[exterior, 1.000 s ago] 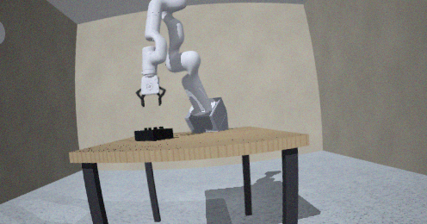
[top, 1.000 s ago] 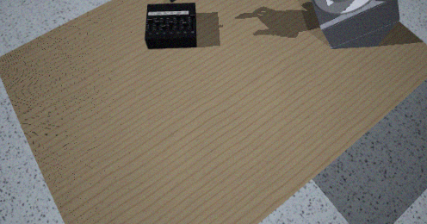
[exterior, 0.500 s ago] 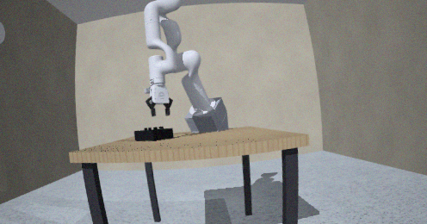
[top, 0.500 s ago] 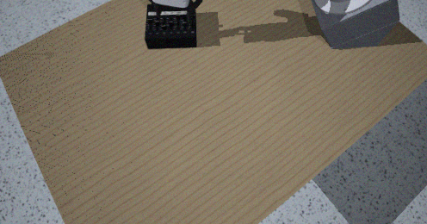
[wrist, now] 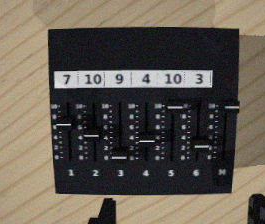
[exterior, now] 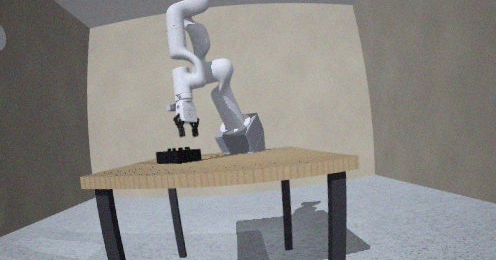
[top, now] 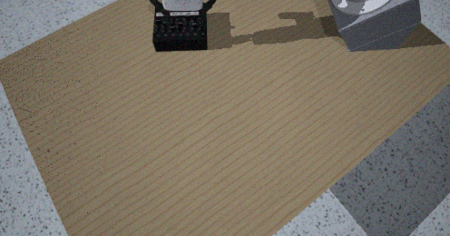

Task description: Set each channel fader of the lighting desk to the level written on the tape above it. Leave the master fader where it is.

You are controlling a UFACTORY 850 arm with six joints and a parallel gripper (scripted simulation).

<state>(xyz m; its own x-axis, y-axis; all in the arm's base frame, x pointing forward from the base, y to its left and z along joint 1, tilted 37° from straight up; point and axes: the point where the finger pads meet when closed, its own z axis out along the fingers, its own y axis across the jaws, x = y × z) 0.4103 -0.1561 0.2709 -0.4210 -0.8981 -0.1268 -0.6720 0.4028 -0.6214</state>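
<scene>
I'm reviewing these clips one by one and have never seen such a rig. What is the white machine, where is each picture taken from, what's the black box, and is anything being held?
The white machine is a jointed robot arm bolted to a grey base on a wooden table. One picture looks straight down, one looks from across the room, and one from a camera at the wrist. The black box is a lighting desk with numbered sliders, called faders, and a tape strip reading 7, 10, 9, 4, 10, 3. The hand hovers above the desk, open, holding nothing.
</scene>
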